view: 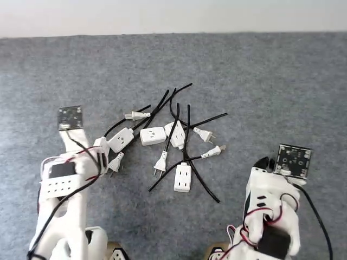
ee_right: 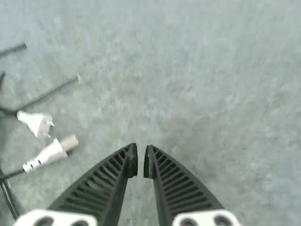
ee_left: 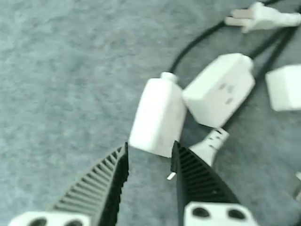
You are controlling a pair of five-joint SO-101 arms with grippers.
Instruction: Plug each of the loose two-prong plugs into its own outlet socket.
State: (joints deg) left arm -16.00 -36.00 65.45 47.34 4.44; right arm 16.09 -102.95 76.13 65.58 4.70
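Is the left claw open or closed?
Open. On the left gripper the black fingers stand well apart, with a white outlet socket reaching between their tips.

Sockets (ee_left: 157, 115) are smooth plastic — carpet (view: 271, 81) rough.

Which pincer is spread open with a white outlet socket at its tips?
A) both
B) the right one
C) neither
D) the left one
D: the left pincer is spread open with a white outlet socket at its tips, while the right pincer is closed over bare carpet.
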